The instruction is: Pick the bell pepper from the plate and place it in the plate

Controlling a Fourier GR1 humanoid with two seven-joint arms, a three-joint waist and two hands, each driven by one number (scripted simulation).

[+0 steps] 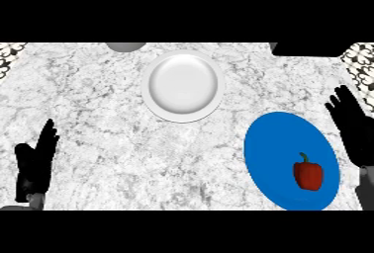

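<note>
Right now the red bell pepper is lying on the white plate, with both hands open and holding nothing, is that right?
Not quite. The head view shows the red bell pepper lying on the blue plate, near its lower right; the white plate farther back holds nothing. The rest stands: the left hand and the right hand are both open and hold nothing.

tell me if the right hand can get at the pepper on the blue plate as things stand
Probably yes. The right hand is open beside the blue plate, and the pepper lies uncovered near that plate's right side with nothing between them.
</note>
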